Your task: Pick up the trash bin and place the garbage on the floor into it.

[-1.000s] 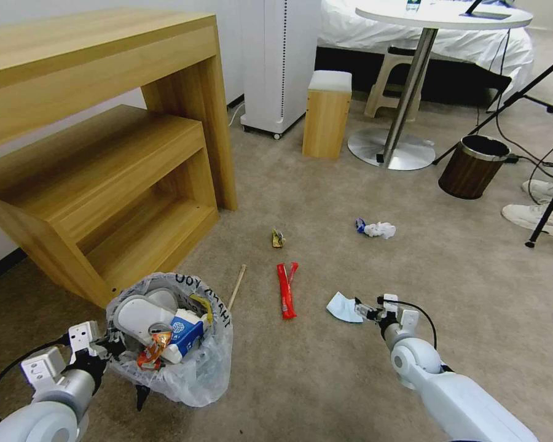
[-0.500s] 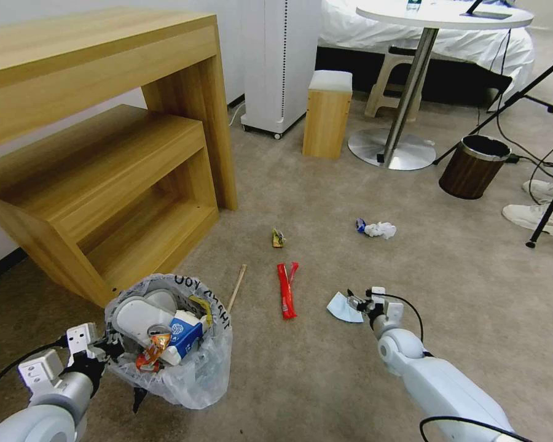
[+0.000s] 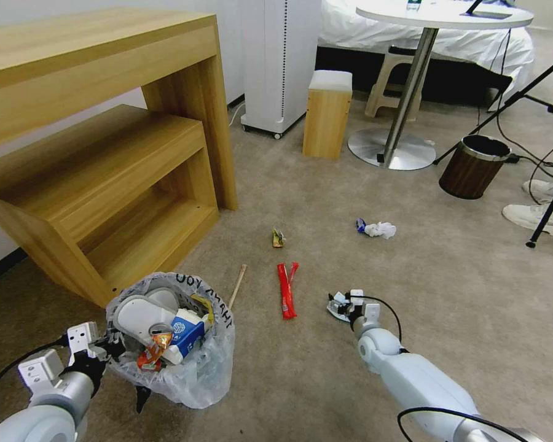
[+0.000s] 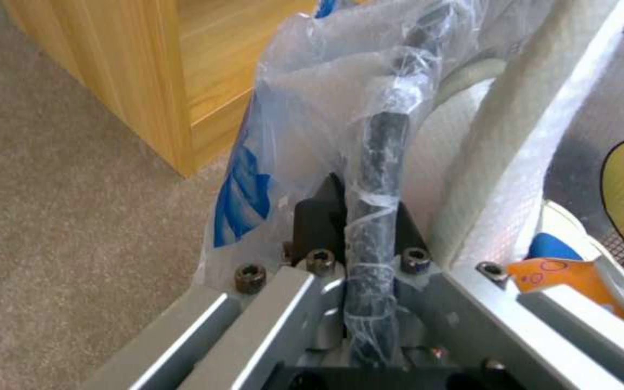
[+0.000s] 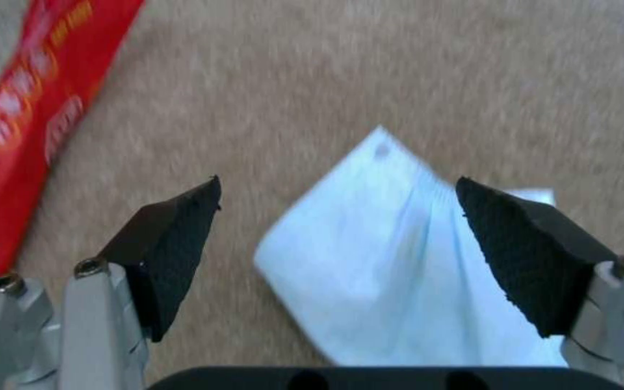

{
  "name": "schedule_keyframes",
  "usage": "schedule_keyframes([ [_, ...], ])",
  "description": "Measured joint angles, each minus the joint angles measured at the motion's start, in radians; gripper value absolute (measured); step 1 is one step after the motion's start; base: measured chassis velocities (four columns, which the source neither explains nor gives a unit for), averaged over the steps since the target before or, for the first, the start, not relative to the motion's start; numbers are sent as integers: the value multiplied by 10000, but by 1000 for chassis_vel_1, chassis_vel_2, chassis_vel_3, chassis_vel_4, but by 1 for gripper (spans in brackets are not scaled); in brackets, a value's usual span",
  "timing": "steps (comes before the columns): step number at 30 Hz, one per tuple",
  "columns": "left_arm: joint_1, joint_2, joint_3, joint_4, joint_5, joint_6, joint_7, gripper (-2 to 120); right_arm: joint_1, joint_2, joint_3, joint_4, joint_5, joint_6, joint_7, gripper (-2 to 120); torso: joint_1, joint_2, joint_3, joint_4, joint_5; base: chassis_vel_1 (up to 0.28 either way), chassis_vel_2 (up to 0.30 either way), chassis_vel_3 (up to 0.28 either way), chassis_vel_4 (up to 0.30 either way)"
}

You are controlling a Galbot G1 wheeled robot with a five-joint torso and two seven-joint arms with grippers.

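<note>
Hovering low over the floor [image 3: 325,380], the right gripper [image 3: 340,302] had its two black pads spread wide on either side of a pale blue face mask [image 5: 398,260], a flat folded piece of garbage lying on the beige carpet, with nothing yet pinched between them. The likeliest failure, as a judgement, was that the thin mask would lie too flat for the pads to catch: they might close on carpet pile, skate over the fabric, or nip only a corner so that it slipped free on the lift. The red wrapper [image 5: 16,130] lay just beside one pad and could be nudged aside by a sideways approach. The left gripper [image 3: 113,350] was clamped on the rim of the trash bin [image 3: 172,344], which hung close to the wooden shelf unit [image 3: 104,184]; being already stuffed with a white slipper [image 3: 138,316], a blue-white carton [image 3: 184,334] and an orange packet [image 3: 153,350], it might shed something if tilted. The right wrist view showed the open jaws and the mask between them, which the head view hid behind the gripper. The left wrist view showed the dark rim, wrapped in clear bag, seated in the closed jaws. The head view alone showed the wooden stick [image 3: 237,286], a white tissue [image 3: 380,229] and a small scrap [image 3: 278,238] lying farther off.
</note>
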Motion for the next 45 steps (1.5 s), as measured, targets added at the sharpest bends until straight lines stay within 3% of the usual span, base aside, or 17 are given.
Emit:
schedule_keyframes([
  [10,-116,27,22,11,-62,-16,-11,0,-461,123,266,-295,-501,172,-115,85,0,0,0,-3,1,0,0,0,0],
  [19,-184,12,82,116,-58,-16,-18,0,-704,66,440,-567,-770,422,-245,75,0,1,0,1,1,0,0,0,0],
  [25,-208,-2,84,230,-26,-44,-12,0,-711,47,444,-510,-827,476,-228,59,0,1,-1,1,0,0,0,0,0],
  [27,-241,-3,87,332,-12,-83,-3,0,-728,24,424,-438,-853,510,-209,47,0,0,0,1,0,0,0,0,0],
  [39,-327,76,56,484,-32,-166,19,0,-1023,-239,483,-132,-978,897,-421,4,0,1,0,1,0,0,0,0,0],
  [45,-334,43,60,501,-28,-165,19,0,-1393,-571,746,413,-681,1578,-1223,0,0,0,0,0,2,0,0,0,0],
])
